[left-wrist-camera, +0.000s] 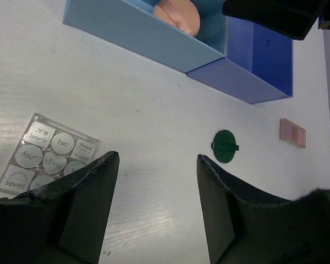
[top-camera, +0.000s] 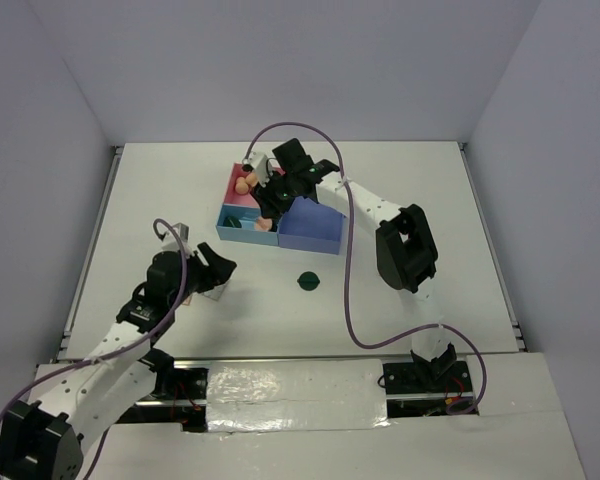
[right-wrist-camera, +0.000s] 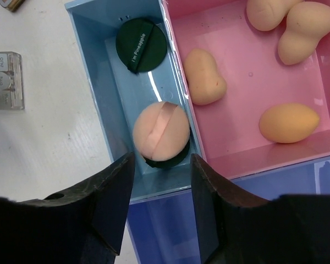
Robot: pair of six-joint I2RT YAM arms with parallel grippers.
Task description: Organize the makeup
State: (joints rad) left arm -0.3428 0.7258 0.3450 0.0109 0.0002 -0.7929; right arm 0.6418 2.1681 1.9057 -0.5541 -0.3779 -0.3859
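The tray point(top-camera: 320, 242) has light blue, pink and dark blue compartments. My right gripper point(right-wrist-camera: 162, 159) is open and empty, above the light blue compartment point(right-wrist-camera: 96, 82). That compartment holds a dark green compact point(right-wrist-camera: 141, 44) and a peach puff point(right-wrist-camera: 160, 131) lying on another dark compact. Several peach sponges point(right-wrist-camera: 205, 77) lie in the pink compartment point(right-wrist-camera: 236, 110). My left gripper point(left-wrist-camera: 157, 165) is open and empty above bare table. A clear eyeshadow palette point(left-wrist-camera: 47, 159) lies just left of it. A dark green compact point(left-wrist-camera: 225, 146) and a small pink palette point(left-wrist-camera: 292, 132) lie on the table.
The dark blue compartment point(left-wrist-camera: 258, 60) looks empty. The right arm point(top-camera: 405, 245) reaches over the tray from the right. Grey walls enclose the white table point(top-camera: 430, 180) at the back and both sides.
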